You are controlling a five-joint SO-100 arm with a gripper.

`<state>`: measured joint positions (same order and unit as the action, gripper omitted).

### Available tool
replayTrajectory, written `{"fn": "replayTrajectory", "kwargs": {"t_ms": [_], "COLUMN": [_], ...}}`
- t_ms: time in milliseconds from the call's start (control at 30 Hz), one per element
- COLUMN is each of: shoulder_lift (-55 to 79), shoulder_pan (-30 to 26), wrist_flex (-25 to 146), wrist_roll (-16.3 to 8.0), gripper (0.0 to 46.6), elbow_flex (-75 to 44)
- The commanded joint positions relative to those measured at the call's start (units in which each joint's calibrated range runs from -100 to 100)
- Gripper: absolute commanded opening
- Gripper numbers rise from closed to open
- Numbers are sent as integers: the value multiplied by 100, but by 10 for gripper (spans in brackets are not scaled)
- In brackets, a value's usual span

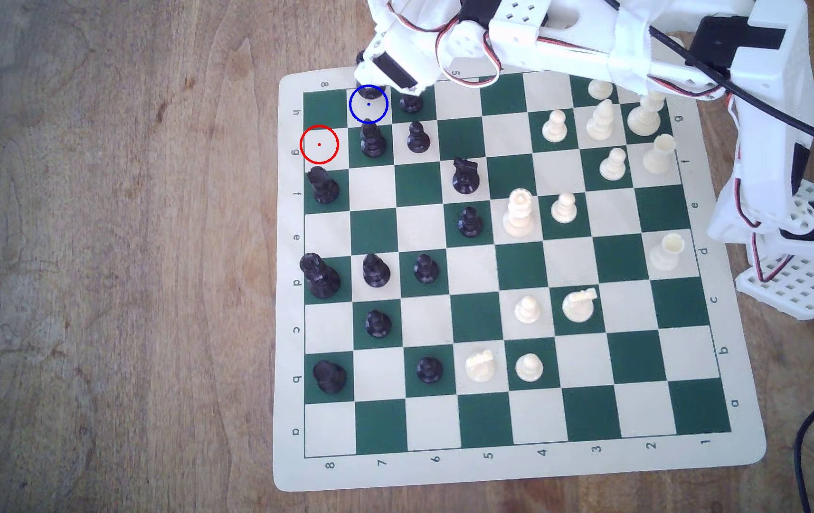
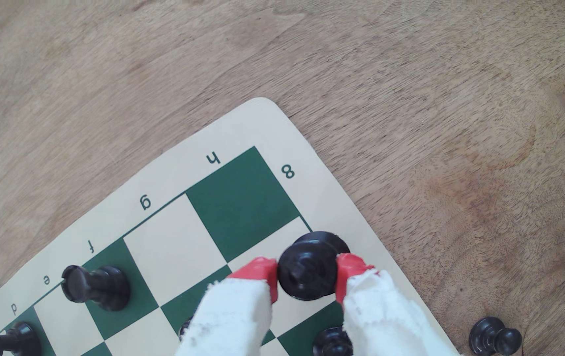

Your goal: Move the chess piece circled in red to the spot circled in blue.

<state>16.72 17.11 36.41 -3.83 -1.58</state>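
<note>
The chess piece [image 2: 308,270] is being gripped between the red fingertips [image 2: 257,274] of the gripper [image 2: 306,275], jaws closed against its body. It is being held at the board's [image 1: 518,463] h-8 corner, over the spot [image 1: 368,104], beside the green corner square. In the exterior view the piece is mostly being hidden under the wrapped gripper [image 1: 370,74].

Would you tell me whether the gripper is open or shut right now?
Shut on the chess piece: in the wrist view both red fingertips of the gripper press against its sides.
</note>
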Motion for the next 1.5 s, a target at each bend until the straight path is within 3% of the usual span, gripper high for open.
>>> {"fn": "replayTrajectory", "kwargs": {"t_ms": [0, 1467], "shoulder_lift": [-543, 1], "shoulder_pan": [-33, -166], "wrist_flex": [-152, -38], "wrist_roll": [-24, -122], "gripper": [32, 31], "elbow_flex": [-159, -250]}}
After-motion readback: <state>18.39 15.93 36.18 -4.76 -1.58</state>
